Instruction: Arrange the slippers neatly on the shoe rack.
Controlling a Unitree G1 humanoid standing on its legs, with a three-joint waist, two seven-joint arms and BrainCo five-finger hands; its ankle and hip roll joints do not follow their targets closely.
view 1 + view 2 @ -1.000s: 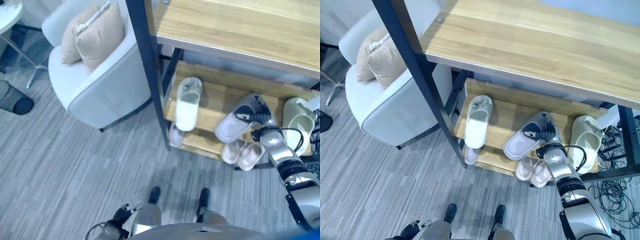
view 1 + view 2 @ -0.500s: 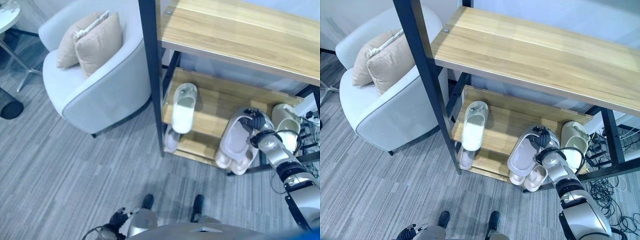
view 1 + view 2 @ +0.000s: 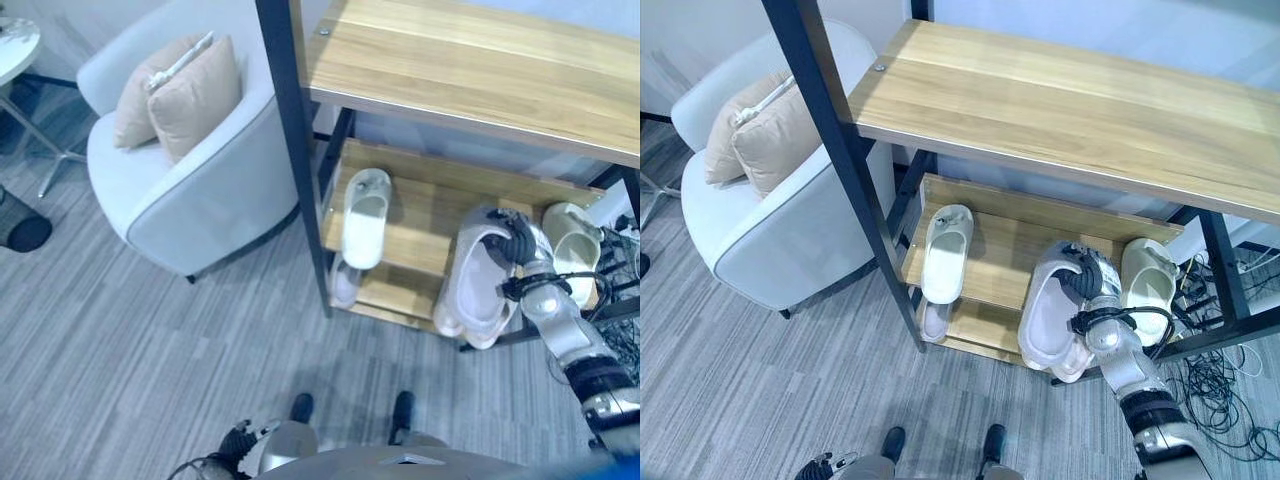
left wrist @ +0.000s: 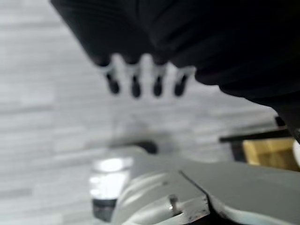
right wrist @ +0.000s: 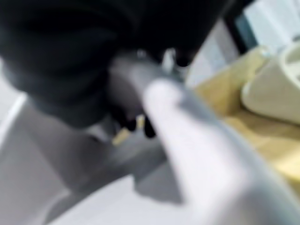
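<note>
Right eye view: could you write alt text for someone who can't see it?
The robot's right hand grips a grey slipper on the middle shelf of a wooden shoe rack, between a white slipper and a cream one. A white armchair with beige cushions stands beside it.

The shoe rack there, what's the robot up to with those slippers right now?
The robot's right hand grips a pale grey slipper by its strap, holding it over the front edge of the shoe rack's lower wooden shelf, between a white slipper and a cream slipper lying on that shelf. More slippers sit on the level below. The left hand hangs idle over the floor, fingers relaxed.
</note>
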